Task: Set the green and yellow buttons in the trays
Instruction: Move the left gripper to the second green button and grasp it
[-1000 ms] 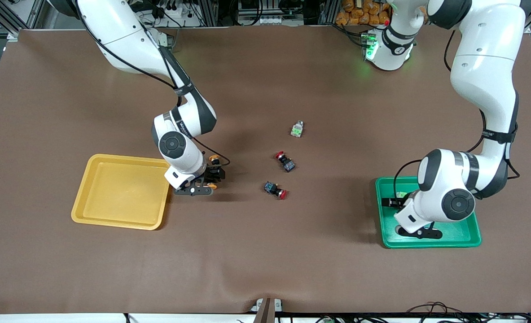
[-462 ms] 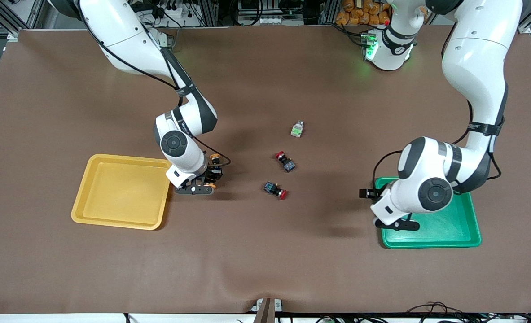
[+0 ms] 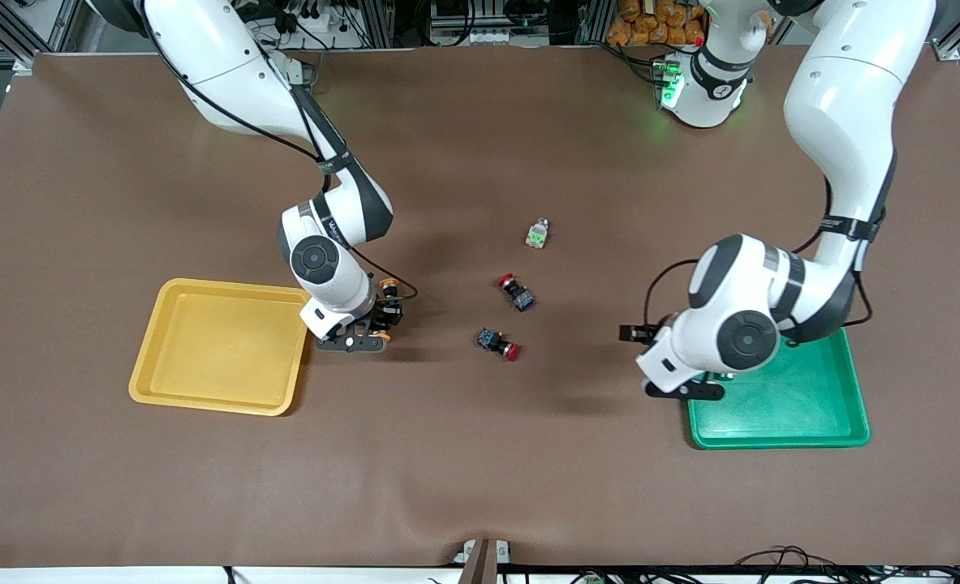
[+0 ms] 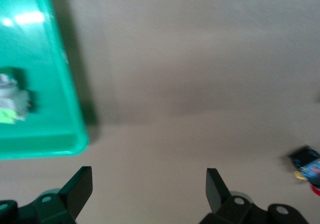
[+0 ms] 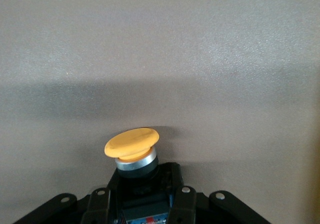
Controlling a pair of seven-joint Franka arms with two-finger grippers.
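Note:
My right gripper (image 3: 383, 316) is low on the table beside the yellow tray (image 3: 204, 349) and is shut on a yellow button (image 5: 132, 149), whose round cap sticks out past the fingers. Orange-yellow caps (image 3: 388, 285) (image 3: 381, 333) show on either side of that gripper; which one is held is unclear there. My left gripper (image 4: 149, 176) is open and empty over bare table next to the green tray (image 3: 780, 405). One green button (image 4: 10, 103) lies in that tray. Another green button (image 3: 537, 234) lies mid-table.
Two red-capped black buttons (image 3: 514, 291) (image 3: 498, 341) lie mid-table between the arms, nearer the front camera than the loose green button. One of them (image 4: 307, 166) shows at the edge of the left wrist view. The yellow tray holds nothing.
The right gripper has shut on the yellow button without shifting much. The left arm has swung its open gripper from over the green tray out past the tray's rim toward mid-table.

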